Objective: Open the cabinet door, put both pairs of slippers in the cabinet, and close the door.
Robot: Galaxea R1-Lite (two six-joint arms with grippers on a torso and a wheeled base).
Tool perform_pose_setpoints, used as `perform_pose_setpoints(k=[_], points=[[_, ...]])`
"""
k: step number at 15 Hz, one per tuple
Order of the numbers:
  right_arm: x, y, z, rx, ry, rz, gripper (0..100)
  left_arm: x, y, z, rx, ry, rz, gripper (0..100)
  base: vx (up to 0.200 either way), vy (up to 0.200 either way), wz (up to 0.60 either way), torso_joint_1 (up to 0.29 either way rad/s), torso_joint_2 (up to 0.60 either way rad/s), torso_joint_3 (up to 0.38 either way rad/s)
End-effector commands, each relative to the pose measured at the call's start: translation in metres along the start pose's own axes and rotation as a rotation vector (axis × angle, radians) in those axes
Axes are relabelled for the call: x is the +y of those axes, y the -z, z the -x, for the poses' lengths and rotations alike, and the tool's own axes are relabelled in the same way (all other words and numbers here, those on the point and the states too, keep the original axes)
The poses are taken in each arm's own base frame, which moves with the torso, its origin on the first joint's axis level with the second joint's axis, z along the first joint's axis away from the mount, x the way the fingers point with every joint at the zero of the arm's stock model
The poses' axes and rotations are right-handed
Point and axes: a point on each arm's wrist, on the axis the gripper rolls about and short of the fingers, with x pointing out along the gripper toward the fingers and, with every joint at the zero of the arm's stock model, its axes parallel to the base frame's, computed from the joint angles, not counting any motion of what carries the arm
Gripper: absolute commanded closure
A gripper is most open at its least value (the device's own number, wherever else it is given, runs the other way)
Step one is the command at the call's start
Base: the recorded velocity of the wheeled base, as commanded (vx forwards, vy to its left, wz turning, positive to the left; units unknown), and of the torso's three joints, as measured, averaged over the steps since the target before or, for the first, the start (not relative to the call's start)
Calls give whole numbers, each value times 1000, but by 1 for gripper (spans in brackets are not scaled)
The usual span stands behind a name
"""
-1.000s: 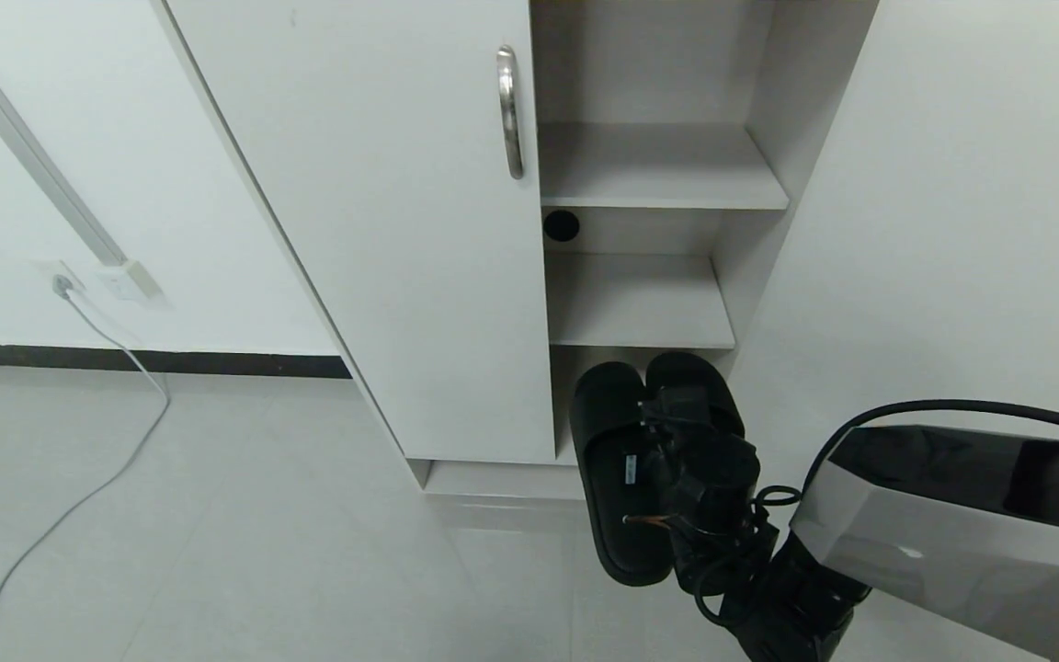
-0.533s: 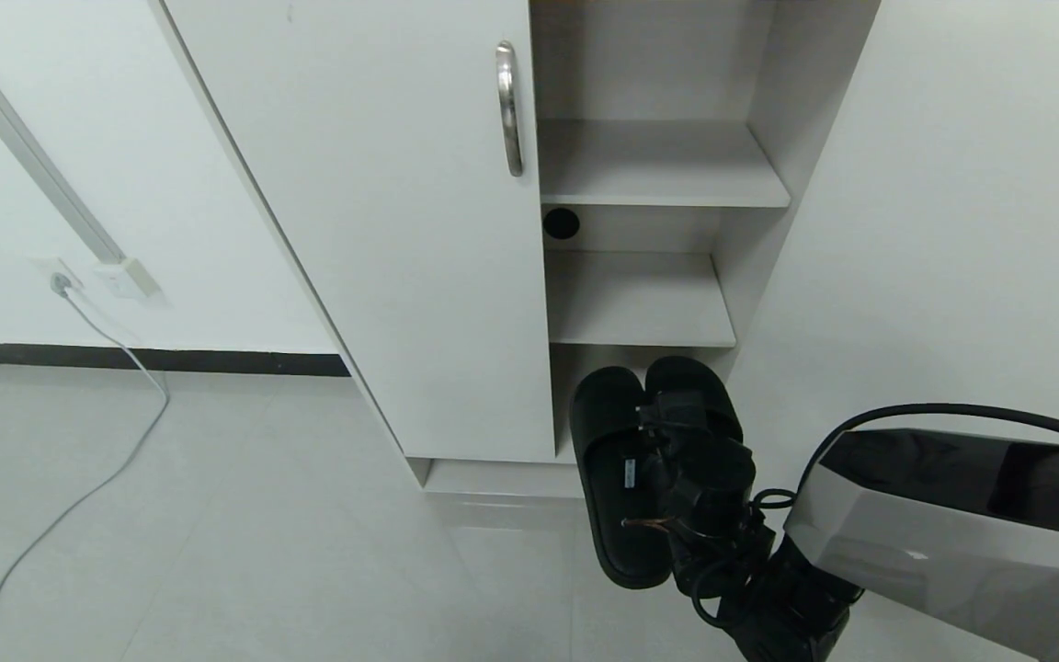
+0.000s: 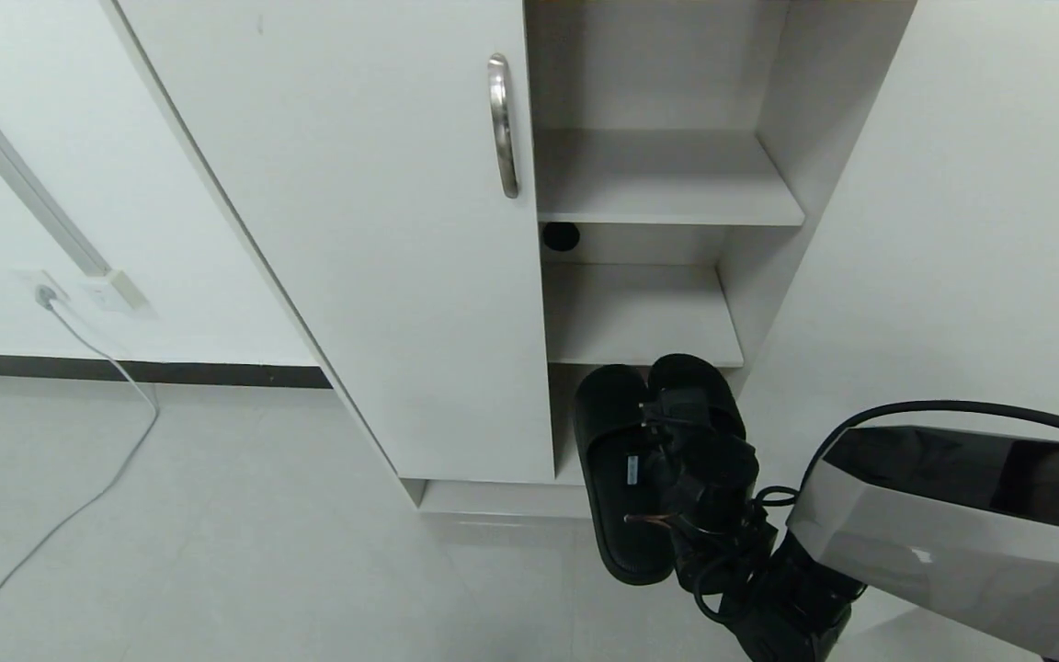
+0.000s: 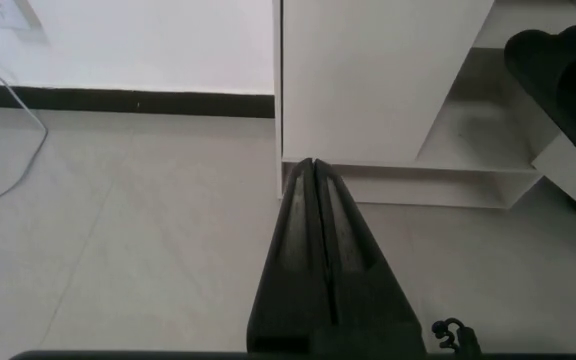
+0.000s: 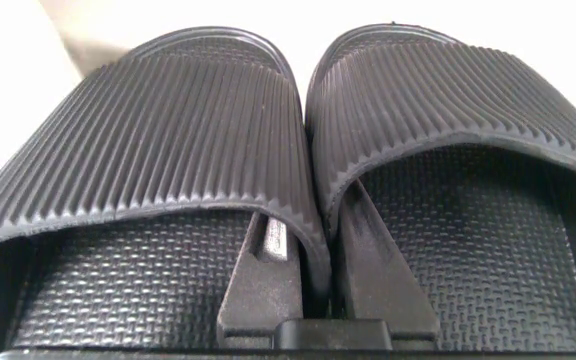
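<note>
wall socket [image 3: 42, 296] at far left, low on the white wall; grey cable [image 3: 156, 409] runs from it down across the floor [image 3: 263, 570]. black skirting strip [image 3: 171, 372] along the wall foot.

left gripper [image 4: 314, 172]: fingers pressed flat together, nothing between them. it hangs over bare floor, pointed toward the foot of the cabinet [image 3: 493, 499] and apart from it.

cabinet: white. left door [image 3: 355, 230] shut, with a vertical metal handle [image 3: 502, 124] at its right edge. the right half stands open, showing an upper shelf [image 3: 663, 179], a lower shelf [image 3: 640, 317] and a dark round hole [image 3: 561, 236] in the back panel between them. the bottom compartment lies under the lower shelf.

pair of black slippers [image 3: 621, 460]: side by side and touching, footbeds up, toes toward the cabinet. held off the floor in front of the bottom compartment; in the head view the toes sit just under the lower shelf's front edge. cannot tell whether the toes have crossed the opening.

right gripper [image 3: 677, 423]: comes in from the near right. its fingers [image 5: 263, 280] are slid under the ribbed straps, one finger inside each slipper, and the gripper is clamped on the two inner side walls pinched between them.

open door [image 3: 952, 202]: large white panel at right, swung out toward the near side, just right of the slippers.
</note>
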Motion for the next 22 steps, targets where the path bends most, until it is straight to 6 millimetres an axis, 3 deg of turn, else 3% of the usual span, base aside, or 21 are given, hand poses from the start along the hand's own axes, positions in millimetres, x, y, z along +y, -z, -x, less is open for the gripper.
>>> perform_pose_setpoints(k=[1,4,7,13,22], points=[[-2,-15,2,-26,3,-20,100,0,0,0,1,-1,1,100,200,0,0,2,-2,2],[-2,-16,2,-26,5,-17,100,0,0,0,1,-1,1,100,200,0,0,1,5,6],[-2,-3,-4,10,12,15,100,0,0,0,1,-2,2,100,133,0,0,0,3,2],[7,-12,-39,-2,45,-9,100,0,0,0,1,-2,5,100,0,0,0,0,0,0],[-4,-32,-94,11,123,-58,100,0,0,0,1,-6,8,100,0,0,0,0,0,0]])
